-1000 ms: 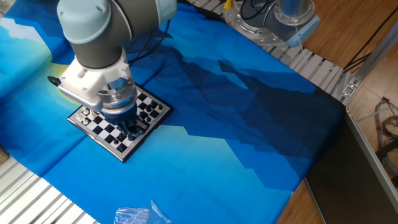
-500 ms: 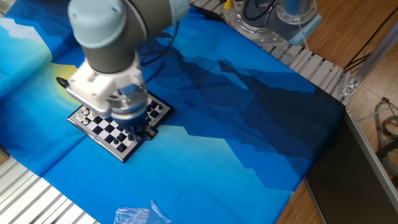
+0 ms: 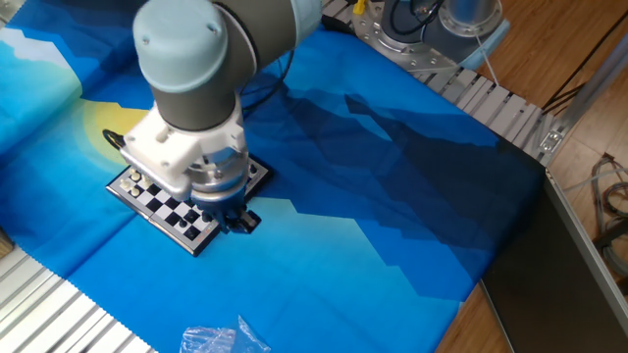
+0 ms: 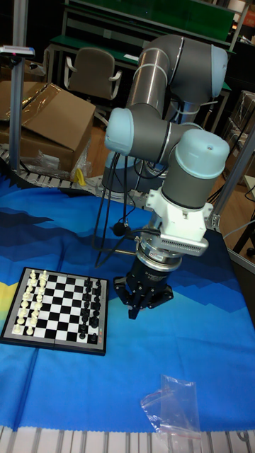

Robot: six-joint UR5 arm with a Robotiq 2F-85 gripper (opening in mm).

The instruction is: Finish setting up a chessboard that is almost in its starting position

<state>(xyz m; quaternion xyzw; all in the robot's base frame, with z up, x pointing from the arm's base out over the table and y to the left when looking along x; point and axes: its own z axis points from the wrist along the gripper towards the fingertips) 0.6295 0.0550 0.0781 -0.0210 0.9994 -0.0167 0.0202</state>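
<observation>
The chessboard [image 4: 55, 342] lies flat on the blue cloth, with white pieces [image 4: 28, 306] along its left side and black pieces [image 4: 89, 306] along its right side. In the fixed view the arm covers much of the chessboard [image 3: 157, 201]. My gripper [image 4: 144, 308] points down over the cloth just past the board's black-piece edge, clear of the squares. In the fixed view the gripper [image 3: 235, 222] sits at the board's near right corner. Its dark fingers are closed together, with no piece between them.
A crumpled clear plastic bag [image 4: 173, 409] [image 3: 221, 340] lies on the cloth near the front edge. Ribbed metal rails [image 3: 491, 98] border the table at the back right. A cardboard box [image 4: 49, 120] and a chair [image 4: 92, 71] stand behind the table.
The arm has swung right, carrying the gripper from above the board's black-piece side to just off that edge, over the cloth. The board has not shifted.
</observation>
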